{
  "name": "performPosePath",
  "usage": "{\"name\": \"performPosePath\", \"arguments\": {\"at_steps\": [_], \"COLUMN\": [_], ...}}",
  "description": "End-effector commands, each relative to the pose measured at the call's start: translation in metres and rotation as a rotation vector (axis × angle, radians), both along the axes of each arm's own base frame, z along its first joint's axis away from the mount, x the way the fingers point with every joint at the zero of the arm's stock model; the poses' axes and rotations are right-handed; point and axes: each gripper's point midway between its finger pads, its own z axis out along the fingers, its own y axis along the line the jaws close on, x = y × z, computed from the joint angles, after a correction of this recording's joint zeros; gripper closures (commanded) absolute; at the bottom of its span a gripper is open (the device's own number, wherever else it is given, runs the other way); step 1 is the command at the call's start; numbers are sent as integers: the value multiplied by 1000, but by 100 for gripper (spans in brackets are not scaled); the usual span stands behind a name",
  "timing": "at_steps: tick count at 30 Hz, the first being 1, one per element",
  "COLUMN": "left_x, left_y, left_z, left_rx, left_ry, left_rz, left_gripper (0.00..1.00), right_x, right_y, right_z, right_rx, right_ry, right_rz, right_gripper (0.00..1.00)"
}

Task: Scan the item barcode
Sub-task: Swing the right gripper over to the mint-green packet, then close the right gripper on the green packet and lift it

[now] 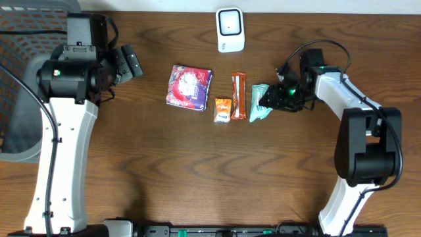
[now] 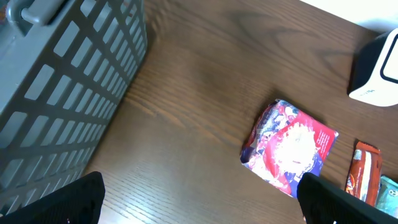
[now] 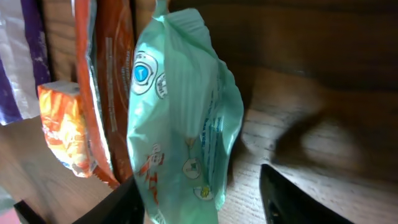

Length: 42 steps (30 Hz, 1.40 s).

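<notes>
Grey basket (image 1: 18, 99) sits at the far left of the table (image 1: 197, 171), well left of the scanner (image 1: 230, 30). Left gripper (image 1: 131, 62) hovers left of and below the scanner, near the basket. Its fingers (image 2: 74, 199) are wide apart with nothing between them, only bare table beneath. Purple pack (image 1: 189, 86) lies flat down-left of the scanner, apart from the left gripper. Small orange pack (image 1: 223, 110) is below the scanner and slightly left of it, just beside the purple pack's lower right corner. Orange bar (image 1: 238, 96) lies straight below the scanner, one end pointing toward it. It is touching or nearly touching the small orange pack, cannot tell which. Green pack (image 1: 258, 104) is on the table down-right of the scanner, just right of the orange bar. Right gripper (image 1: 268, 100) is at the green pack's right side, also down-right of the scanner. In the right wrist view its fingers (image 3: 283, 199) are apart with the green pack between them. One finger is at the pack's edge and bare table shows between the pack and the other, so not clamped. Scanner stands at the table's top edge, well apart from the green pack.
</notes>
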Motion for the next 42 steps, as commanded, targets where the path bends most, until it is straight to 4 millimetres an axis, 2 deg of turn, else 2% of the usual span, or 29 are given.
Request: {"name": "performPosePath", "arguments": {"at_steps": [1, 5, 7, 10, 12, 17, 20, 23, 28, 31, 34, 36, 38, 40, 42], "left_x": [-1, -1, -1, -1, -1, -1, -1, -1, -1, -1, -1, -1, -1, -1, -1], "left_y": [2, 2, 2, 2, 2, 2, 2, 2, 2, 2, 2, 2, 2, 2, 2], "left_z": [-6, -6, -6, -6, -6, -6, -6, -6, -6, -6, -6, -6, -6, -6, -6], "left_rx": [4, 4, 4, 4, 4, 4, 4, 4, 4, 4, 4, 4, 4, 4, 4], "left_ry": [16, 16, 16, 16, 16, 16, 16, 16, 16, 16, 16, 16, 16, 16, 16], "left_rz": [18, 18, 18, 18, 18, 18, 19, 18, 18, 19, 18, 19, 18, 18, 18], "left_gripper": [2, 2, 2, 2, 2, 2, 2, 2, 2, 2, 2, 2, 2, 2, 2], "right_x": [-1, -3, -5, -9, -12, -11, -11, -11, -15, -19, -21, -21, -20, -15, -10], "right_y": [7, 7, 9, 19, 28, 39, 34, 20, -5, -1, 8, 15, 22, 27, 28], "right_z": [-7, -13, -12, -3, 8, 45, 61, 62, 43, 44, 46, 48, 51, 54, 52], "right_rx": [37, 37, 48, 135, 231, 493, 593, 596, 477, 486, 493, 492, 488, 467, 398], "right_ry": [-6, 12, 20, 34, 38, 1, -49, -68, -14, 0, 4, 0, -11, -26, -13], "right_rz": [50, 49, 50, 62, 72, 93, 112, 100, 52, 62, 84, 104, 128, 149, 144], "right_gripper": [53, 76, 82, 96, 99, 99, 99, 99, 96, 93, 99, 99, 92, 77, 71]}}
